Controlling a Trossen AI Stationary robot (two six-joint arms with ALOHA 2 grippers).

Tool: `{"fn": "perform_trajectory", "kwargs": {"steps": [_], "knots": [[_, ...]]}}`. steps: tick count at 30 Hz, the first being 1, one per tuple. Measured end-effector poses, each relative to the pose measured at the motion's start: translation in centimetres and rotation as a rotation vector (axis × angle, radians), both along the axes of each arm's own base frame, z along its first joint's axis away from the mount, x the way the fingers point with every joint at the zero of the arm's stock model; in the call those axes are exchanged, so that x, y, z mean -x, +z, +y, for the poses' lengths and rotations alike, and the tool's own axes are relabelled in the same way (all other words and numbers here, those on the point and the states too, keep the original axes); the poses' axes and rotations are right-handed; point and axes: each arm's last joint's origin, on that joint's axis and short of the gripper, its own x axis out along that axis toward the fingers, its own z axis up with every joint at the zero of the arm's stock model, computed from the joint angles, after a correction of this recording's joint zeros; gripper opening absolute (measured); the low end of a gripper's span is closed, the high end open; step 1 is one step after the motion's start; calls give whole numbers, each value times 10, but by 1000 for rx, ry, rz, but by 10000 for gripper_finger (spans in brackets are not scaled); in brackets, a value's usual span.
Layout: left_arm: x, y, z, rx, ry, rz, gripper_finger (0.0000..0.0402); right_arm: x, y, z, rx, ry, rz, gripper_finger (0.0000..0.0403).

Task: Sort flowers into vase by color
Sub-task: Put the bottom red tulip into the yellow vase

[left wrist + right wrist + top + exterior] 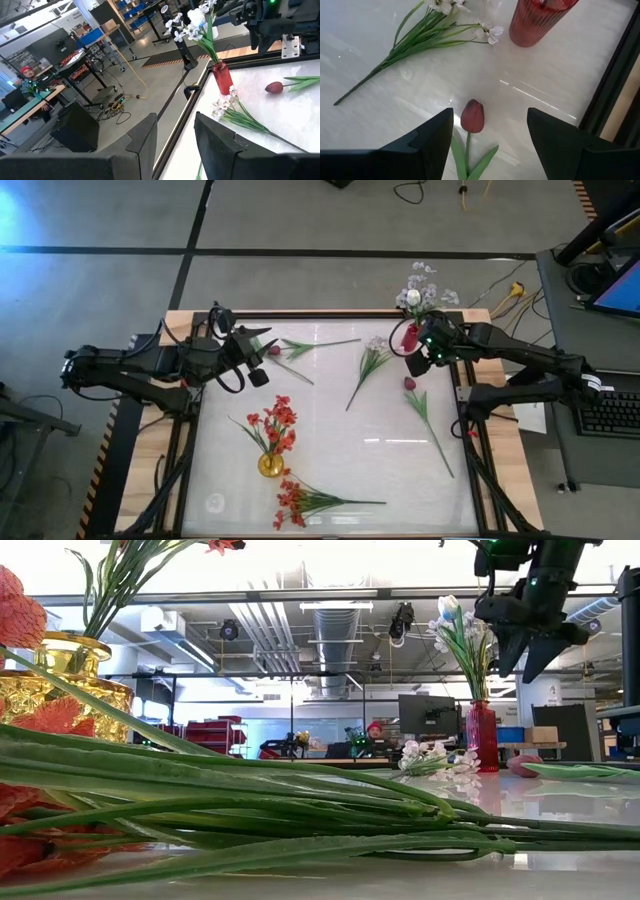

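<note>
Flowers lie scattered on the counter [330, 430]; a maroon tulip [472, 116] rests just below the right gripper [490, 131], whose empty jaws gape over it, probably for a pickup. The left gripper [262, 358] hangs partly open, empty, near another tulip [274, 350].

Beyond my table [330, 455] lies a grey concrete floor [300, 280] crossed by dark tape lines [260, 251]. Level ahead I see an open workshop: a ceiling duct [335, 635], strip lights [345, 606], a monitor [426, 715], and a person in a red cap [375, 730] at a desk.
</note>
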Motion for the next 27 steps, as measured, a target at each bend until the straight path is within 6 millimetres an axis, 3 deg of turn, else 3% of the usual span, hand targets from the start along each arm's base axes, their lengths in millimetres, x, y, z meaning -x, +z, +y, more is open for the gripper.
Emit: {"fn": "perform_trajectory", "kwargs": {"steps": [27], "knots": [[0, 0, 0, 4, 0, -4, 116, -3, 2, -2, 20, 2, -38, 247]]}}
